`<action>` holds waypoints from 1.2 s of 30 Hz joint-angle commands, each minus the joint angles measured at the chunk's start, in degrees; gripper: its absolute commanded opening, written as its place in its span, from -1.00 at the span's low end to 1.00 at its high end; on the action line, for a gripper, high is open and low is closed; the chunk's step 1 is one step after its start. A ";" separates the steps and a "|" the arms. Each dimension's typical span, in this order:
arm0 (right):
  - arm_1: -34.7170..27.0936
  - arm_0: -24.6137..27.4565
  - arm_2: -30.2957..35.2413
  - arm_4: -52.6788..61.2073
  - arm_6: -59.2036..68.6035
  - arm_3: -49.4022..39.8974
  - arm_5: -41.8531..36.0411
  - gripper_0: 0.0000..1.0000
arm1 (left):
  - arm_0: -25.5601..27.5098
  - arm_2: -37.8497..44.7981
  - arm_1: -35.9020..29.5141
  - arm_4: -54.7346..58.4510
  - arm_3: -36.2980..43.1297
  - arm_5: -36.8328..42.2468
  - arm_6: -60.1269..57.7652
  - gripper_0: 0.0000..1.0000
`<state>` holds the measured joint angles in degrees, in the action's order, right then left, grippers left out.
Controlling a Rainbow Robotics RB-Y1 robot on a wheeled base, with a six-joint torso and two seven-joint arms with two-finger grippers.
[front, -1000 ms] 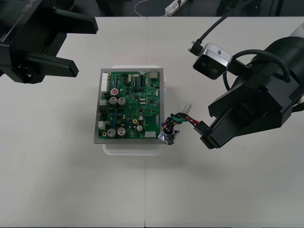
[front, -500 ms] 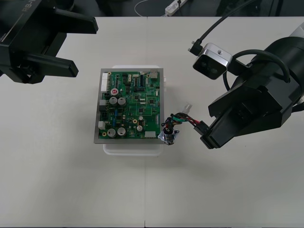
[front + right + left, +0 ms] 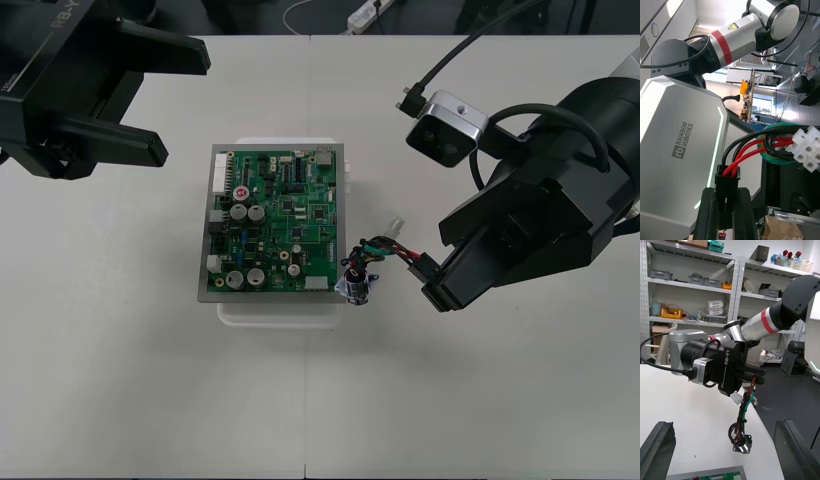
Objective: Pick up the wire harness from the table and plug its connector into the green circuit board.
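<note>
My right gripper (image 3: 432, 287) hovers right of the green circuit board (image 3: 275, 225), shut on the harness's black plug (image 3: 727, 180). From the plug the red, black and green wires (image 3: 385, 250) loop toward the board, with a small white connector (image 3: 397, 228) on them. The round metal socket (image 3: 356, 284) hangs at the board's near right corner. My left gripper (image 3: 185, 100) hangs open past the board's far left corner. In the left wrist view its fingers (image 3: 657, 453) stand far apart, and the right gripper (image 3: 730, 367) faces them with the harness (image 3: 743, 416) dangling from it.
The board sits on a white base (image 3: 275, 312) near the middle of the pale table (image 3: 300, 400). A strip of the board's edge (image 3: 715, 477) appears between the left fingers. Dark floor with cables runs along the table's far edge.
The left gripper has shifted slightly to the right. The right gripper and the hanging harness have stayed nearly still.
</note>
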<state>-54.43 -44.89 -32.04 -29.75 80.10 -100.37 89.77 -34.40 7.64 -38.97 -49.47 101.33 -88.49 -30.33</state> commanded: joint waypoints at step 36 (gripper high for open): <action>7.85 -9.52 -7.33 0.05 1.55 4.22 0.23 -1.00 | -1.46 -4.04 -1.99 1.39 1.76 -1.51 0.36 0.52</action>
<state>-48.15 -51.43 -39.19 -29.76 80.10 -95.88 89.77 -34.42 4.20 -38.97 -49.31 101.46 -88.49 -30.33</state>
